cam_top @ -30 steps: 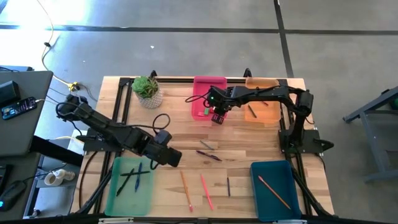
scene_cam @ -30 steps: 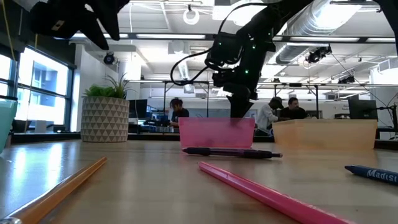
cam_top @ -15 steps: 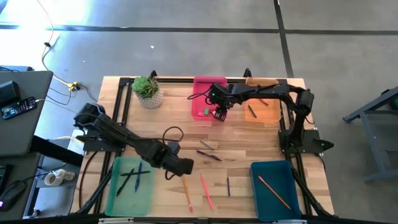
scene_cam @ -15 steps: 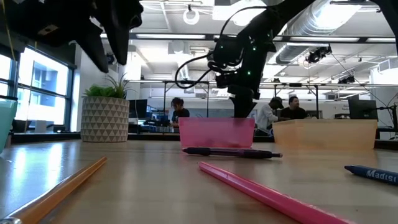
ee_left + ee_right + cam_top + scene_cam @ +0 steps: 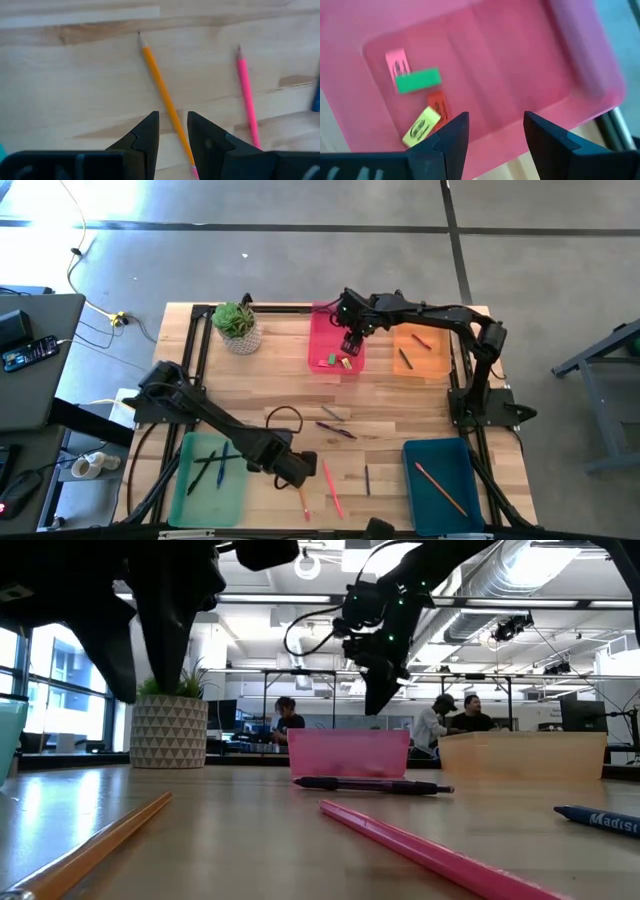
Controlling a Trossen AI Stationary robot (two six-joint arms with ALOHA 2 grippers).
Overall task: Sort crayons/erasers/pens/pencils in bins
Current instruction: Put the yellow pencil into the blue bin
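From above, the left gripper (image 5: 297, 471) has moved onto the orange pencil (image 5: 299, 485) on the wooden counter (image 5: 390, 405); the right gripper (image 5: 350, 343) has risen over the pink bin (image 5: 322, 320). Level view: people sit in the room behind. Wrist views: left fingers (image 5: 146, 136) straddle the pencil, not yet grasped; right gripper empty above erasers (image 5: 418, 80).

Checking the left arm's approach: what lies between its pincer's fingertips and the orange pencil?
Nothing but bare wood. In the left wrist view, the open left pincer straddles the orange pencil, which runs into the gap between its fingers, with no other thing in between.
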